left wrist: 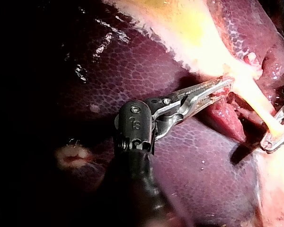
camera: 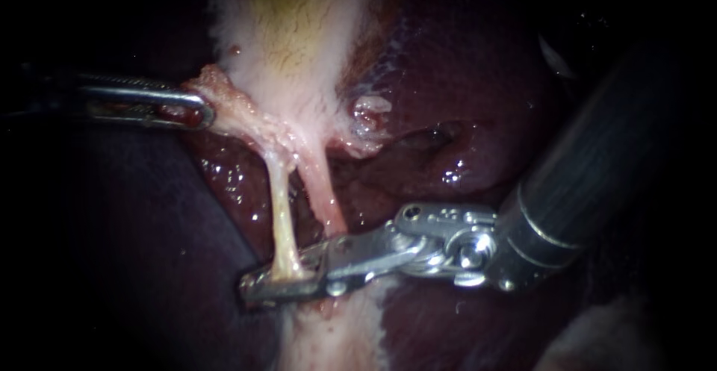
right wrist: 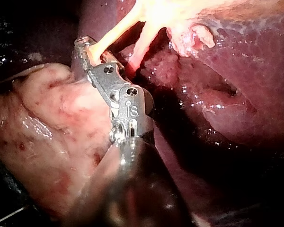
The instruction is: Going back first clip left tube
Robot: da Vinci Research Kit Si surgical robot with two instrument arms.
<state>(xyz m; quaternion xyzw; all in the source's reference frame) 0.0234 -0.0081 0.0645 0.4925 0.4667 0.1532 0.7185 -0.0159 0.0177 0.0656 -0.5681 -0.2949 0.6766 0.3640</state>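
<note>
Left tube point(camera: 281, 214): pale, thin, stretched taut, its lower end lying between the jaws of your right instrument point(camera: 258, 285). Those jaws are closed on it, squeezing. No clip that I can make out. It looks soft, wet and easily torn, so if you take hold, do it mid-length and gently. The right tube point(camera: 326, 195) runs just beside those jaws. Your left instrument point(camera: 196, 111) is clenched on the gallbladder point(camera: 291, 35) edge, pulling it away over the liver point(camera: 463, 102).
</note>
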